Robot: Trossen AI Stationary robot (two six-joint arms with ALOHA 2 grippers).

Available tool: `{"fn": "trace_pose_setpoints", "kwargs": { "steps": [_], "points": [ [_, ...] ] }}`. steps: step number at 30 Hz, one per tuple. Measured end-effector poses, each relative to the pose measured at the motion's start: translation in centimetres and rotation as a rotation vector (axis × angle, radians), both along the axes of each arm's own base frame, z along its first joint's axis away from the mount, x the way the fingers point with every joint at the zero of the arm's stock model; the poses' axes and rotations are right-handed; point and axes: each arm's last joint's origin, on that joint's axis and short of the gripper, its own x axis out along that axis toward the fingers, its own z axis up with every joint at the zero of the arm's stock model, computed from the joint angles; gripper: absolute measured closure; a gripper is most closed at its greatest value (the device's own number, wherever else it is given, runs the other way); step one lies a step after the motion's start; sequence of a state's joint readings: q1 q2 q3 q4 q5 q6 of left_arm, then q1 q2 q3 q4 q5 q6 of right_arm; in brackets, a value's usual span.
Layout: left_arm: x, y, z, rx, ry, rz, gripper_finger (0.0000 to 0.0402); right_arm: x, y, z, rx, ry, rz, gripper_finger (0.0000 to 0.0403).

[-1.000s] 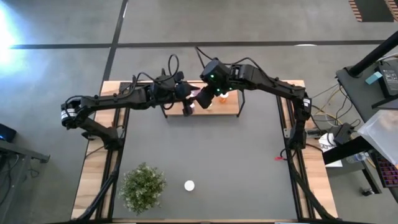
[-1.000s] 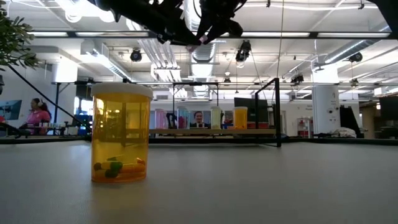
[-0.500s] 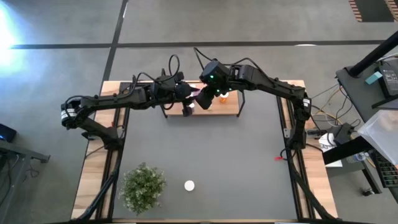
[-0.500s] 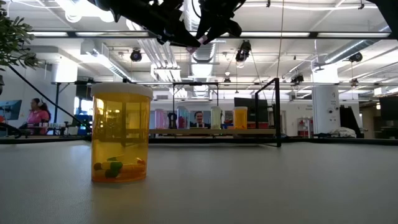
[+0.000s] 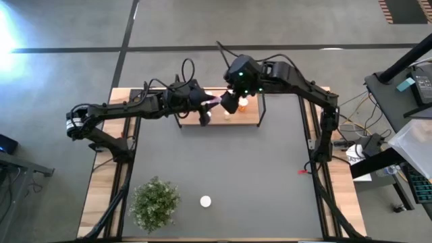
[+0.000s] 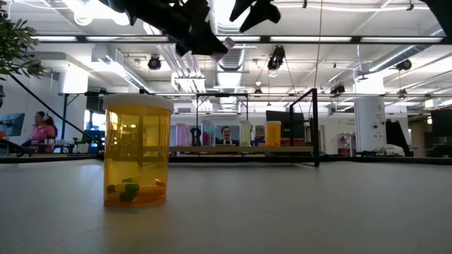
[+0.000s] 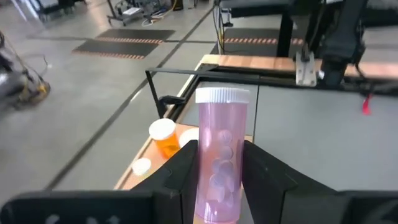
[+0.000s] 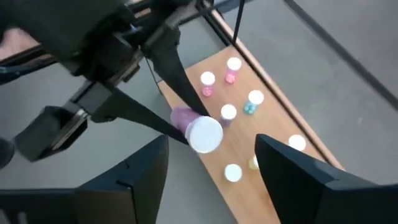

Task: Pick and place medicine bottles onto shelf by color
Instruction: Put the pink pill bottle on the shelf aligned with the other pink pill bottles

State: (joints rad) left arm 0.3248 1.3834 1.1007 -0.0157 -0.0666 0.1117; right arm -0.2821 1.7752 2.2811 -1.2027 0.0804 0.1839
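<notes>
Shelf (image 5: 219,111) lies at the far edge of the table (image 5: 223,169) in the high view; both grippers hang above it. The left gripper (image 5: 210,102) pinches a pink bottle (image 5: 213,102), and the right gripper (image 5: 229,103) is just beside, fingers spread, holding nothing. A plant (image 5: 155,202) and an orange bottle (image 5: 205,200) stand near the near edge.

Low view – the orange bottle (image 6: 138,152) stands close to the camera, the shelf (image 6: 244,148) far behind with bottles on it.

Left wrist view – the fingers (image 7: 264,180) press the pink bottle (image 7: 219,155) from both sides.

Right wrist view – its own fingers (image 8: 298,171) stand apart; small bottles stand on the shelf (image 8: 249,137).
</notes>
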Motion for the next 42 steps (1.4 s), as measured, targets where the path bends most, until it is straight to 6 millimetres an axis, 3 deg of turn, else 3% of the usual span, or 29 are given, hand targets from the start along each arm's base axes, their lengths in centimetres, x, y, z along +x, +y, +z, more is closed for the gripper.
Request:
{"fn": "trace_pose_setpoints", "kwargs": {
  "steps": [5, 12, 20, 29, 35, 42],
  "points": [
    [0.1, 0.0, 0.2, -0.091, -0.079, 0.010, 0.0313, -1.2, 0.3, 1.5, -0.048, -0.011, 0.033, 0.0164],
    [0.2, -0.1, 0.8, -0.143, -0.314, -0.007, 0.0313, -2.5, 0.7, 1.9, -0.123, 0.050, 0.111, 0.0171],
    [-1.3, -0.8, -1.4, -0.069, -0.539, -0.082, 0.0313, -2.6, 0.8, 1.9, -0.167, 0.072, 0.168, 0.0176],
    [-4.2, -1.6, -2.7, 0.107, -0.865, -0.106, 0.0314, -1.7, 0.9, 2.8, -0.213, -0.057, 0.303, 0.0177],
    [-4.0, -1.7, -2.4, 0.119, -0.866, -0.162, 0.0314, -0.4, 0.7, 3.7, -0.275, -0.224, 0.362, 0.0177],
    [-4.1, -1.8, -1.7, 0.136, -0.892, -0.177, 0.0314, 1.1, 0.5, 3.1, -0.270, -0.312, 0.416, 0.0177]
  ]
}}
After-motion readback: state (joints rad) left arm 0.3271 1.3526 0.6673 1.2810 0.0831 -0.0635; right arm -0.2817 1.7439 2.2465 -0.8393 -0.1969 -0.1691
